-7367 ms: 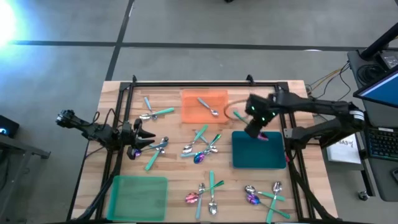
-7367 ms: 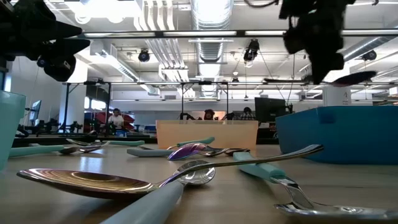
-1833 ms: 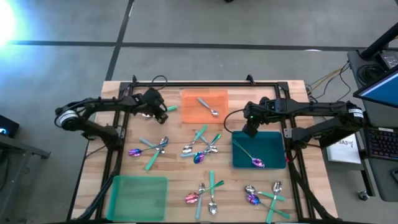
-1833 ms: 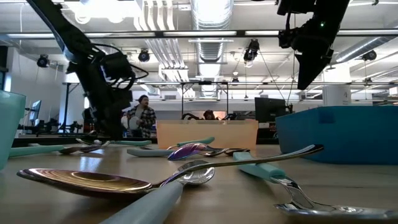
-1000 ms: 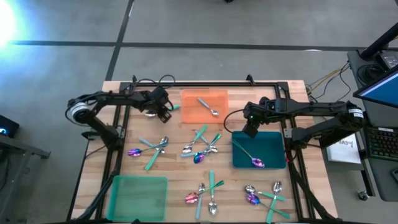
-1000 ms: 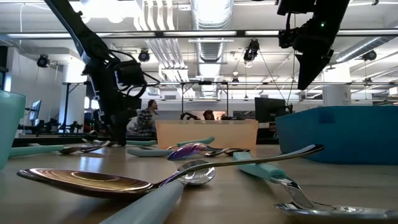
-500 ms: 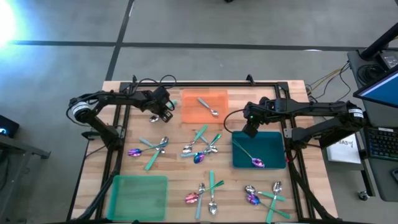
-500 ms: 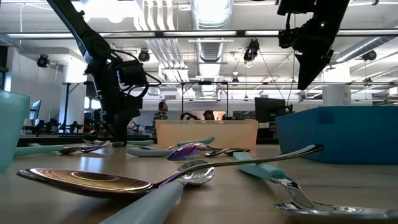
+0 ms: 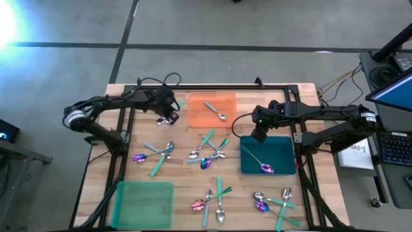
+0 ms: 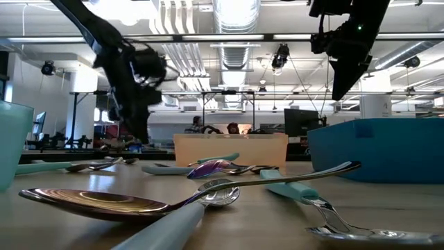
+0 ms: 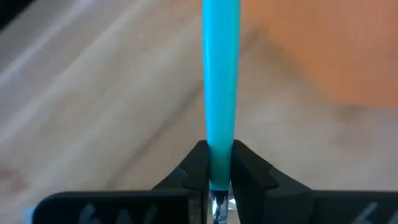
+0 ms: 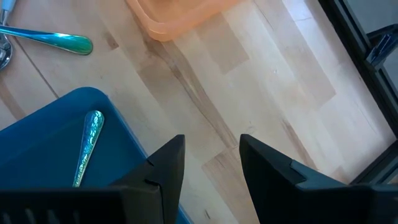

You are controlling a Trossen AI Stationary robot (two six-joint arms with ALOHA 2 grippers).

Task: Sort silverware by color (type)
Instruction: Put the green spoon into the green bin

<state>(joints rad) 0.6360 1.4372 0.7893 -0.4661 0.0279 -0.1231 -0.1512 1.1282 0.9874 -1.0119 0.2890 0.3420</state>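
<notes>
While lying far-centre, orange tray point(image 9: 211, 111) is holding one silver spoon point(image 9: 214, 110), blue tray point(image 9: 267, 155) one iridescent spoon point(image 9: 256, 161); left gripper point(image 11: 217, 177) is clamping teal-handled utensil point(image 11: 221, 87), handle pointing toward orange tray; right gripper point(image 12: 208, 158) is hovering, fingers parted.

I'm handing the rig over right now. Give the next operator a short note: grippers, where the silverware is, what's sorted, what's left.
Left gripper: shut on a teal-handled utensil, lifted over the table's far left, beside the orange tray.
Right gripper: open, empty, over the blue tray's far edge.
Done: one silver spoon in the orange tray, one purple spoon in the blue tray. Green tray holds nothing.
Left: loose clusters mid-table, left of centre, near centre and near right, all three kinds mixed.
</notes>
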